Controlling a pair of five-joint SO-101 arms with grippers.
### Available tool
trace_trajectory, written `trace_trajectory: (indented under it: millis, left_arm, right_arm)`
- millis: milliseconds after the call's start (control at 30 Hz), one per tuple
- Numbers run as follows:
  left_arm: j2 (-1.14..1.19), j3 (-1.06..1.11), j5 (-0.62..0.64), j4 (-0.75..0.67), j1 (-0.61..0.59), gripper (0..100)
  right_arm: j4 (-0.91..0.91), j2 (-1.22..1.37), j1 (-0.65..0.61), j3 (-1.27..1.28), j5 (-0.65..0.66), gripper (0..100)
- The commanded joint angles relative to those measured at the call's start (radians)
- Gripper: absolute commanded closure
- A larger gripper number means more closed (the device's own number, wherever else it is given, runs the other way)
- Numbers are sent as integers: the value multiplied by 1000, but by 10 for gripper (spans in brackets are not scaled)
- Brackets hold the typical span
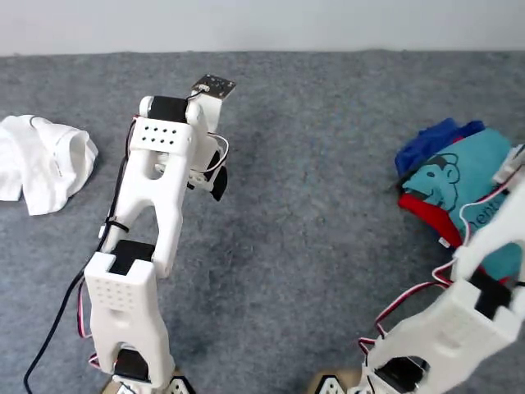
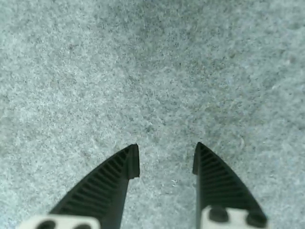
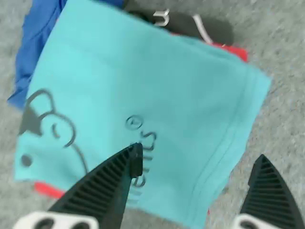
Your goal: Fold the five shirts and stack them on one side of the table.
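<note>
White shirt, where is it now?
High view: the white shirt lies crumpled at the left edge of the table, far from the folded stack on the right.

There are two arms (image 1: 152, 222) (image 1: 459, 324) and five shirts: white shirt (image 1: 45, 160), teal shirt (image 1: 467, 176), blue shirt (image 1: 425, 148), red shirt (image 1: 422, 209), dark shirt (image 3: 190, 26).

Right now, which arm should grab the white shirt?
Left. The left pincer hangs open over the table, nearer the white shirt. The right pincer is over the teal shirt, on the far side.
</note>
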Motion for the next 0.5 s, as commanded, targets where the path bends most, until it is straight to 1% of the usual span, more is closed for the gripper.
trace_trajectory:
  millis: [0, 133, 267, 467]
  left_arm:
    - [-55, -2, 5, 20, -6, 809]
    - [-55, -2, 5, 20, -5, 809]
    - [-55, -1, 5, 20, -5, 809]
    - [-55, 50, 2, 17, -5, 809]
  right_arm:
    - [-96, 45, 35, -3, -5, 645]
    - [-259, 145, 48, -3, -5, 645]
    - [-364, 222, 41, -6, -5, 645]
    - [-378, 236, 45, -9, 0, 645]
